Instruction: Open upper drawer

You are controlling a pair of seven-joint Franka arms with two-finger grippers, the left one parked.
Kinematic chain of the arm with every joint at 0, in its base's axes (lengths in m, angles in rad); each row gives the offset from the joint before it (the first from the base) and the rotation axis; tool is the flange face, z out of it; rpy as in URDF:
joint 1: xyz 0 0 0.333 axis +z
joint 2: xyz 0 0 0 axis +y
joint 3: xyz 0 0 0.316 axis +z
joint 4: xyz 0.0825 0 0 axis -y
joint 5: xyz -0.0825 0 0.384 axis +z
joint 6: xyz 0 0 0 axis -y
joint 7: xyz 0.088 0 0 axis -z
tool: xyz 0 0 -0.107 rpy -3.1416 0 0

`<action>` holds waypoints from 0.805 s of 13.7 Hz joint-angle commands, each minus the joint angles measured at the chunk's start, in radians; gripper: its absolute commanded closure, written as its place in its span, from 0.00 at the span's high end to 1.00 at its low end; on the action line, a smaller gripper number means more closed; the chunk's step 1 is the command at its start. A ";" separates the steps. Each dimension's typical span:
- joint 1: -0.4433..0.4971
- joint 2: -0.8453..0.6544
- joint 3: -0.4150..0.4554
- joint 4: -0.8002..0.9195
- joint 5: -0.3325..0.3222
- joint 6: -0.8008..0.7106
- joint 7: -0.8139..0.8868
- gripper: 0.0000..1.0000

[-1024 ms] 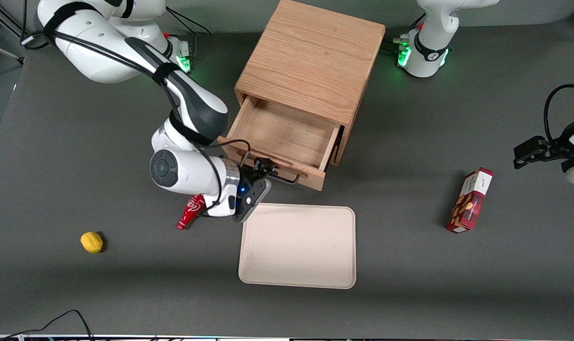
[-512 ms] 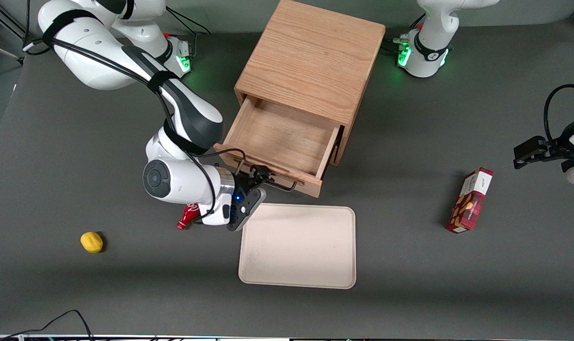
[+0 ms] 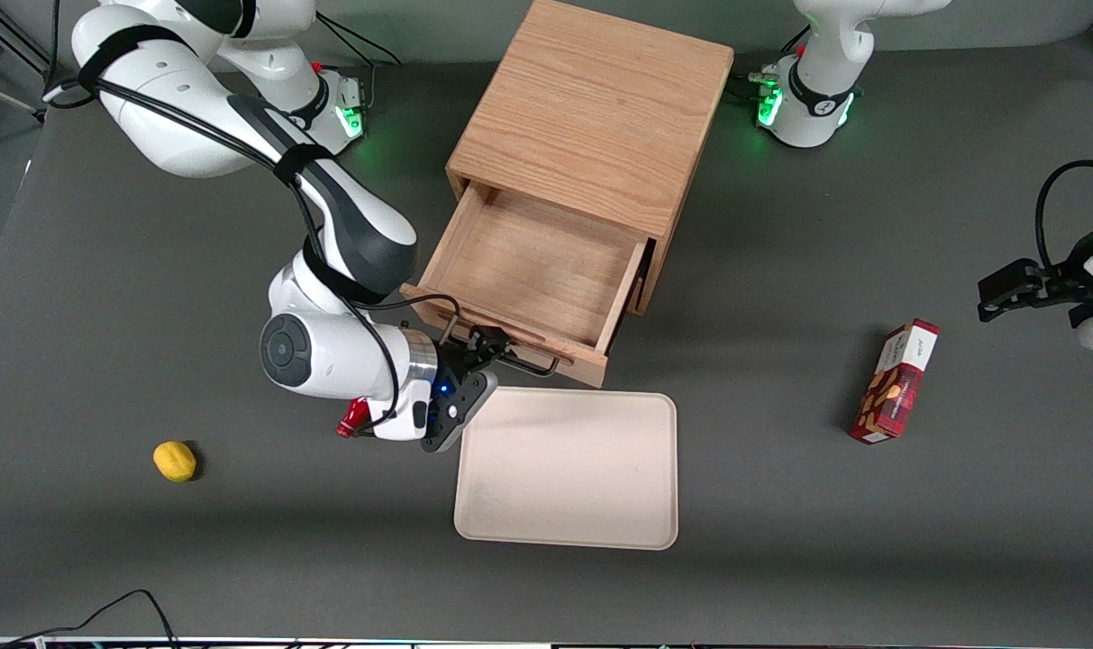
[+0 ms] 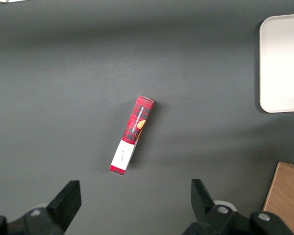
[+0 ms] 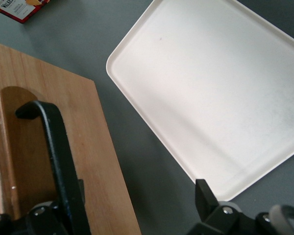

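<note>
Upper drawer (image 3: pixel 535 263) stands pulled well out of the oak cabinet (image 3: pixel 596 113), its bare wooden floor open to view and its front panel reaching toward the front camera, almost to the rim of the cream tray (image 3: pixel 566 469). The thin black bar handle (image 3: pixel 532 361) runs along that front panel, and the right arm's gripper (image 3: pixel 478 351) sits at it, toward the working arm's end of the bar. In the right wrist view the handle (image 5: pixel 59 161) passes down beside one finger while the other finger (image 5: pixel 206 198) stands clearly apart over the grey table, so the bar lies between spread fingers; whether they actually press on it I cannot tell.

Just under the wrist, a red bottle (image 3: pixel 351 418) peeks out, lying on the table. A yellow lemon-like fruit (image 3: pixel 175 461) rests well apart from it, farther toward the working arm's end and nearer the front camera. Toward the parked arm's end lies a red snack box (image 3: pixel 895 380) flat on the dark table (image 3: pixel 870 541), seen again from the left wrist view (image 4: pixel 132 134), with the tray's corner (image 4: pixel 282 63) at the edge there.
</note>
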 commanded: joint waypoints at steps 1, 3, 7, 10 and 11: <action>0.007 -0.013 0.023 0.054 0.004 -0.085 0.029 1.00; 0.004 -0.021 0.044 0.054 0.006 -0.108 0.029 1.00; 0.004 -0.018 0.053 0.054 0.007 -0.116 0.024 1.00; 0.004 -0.010 0.052 0.054 0.007 -0.115 0.023 1.00; 0.004 -0.006 0.050 0.054 0.006 -0.115 0.021 1.00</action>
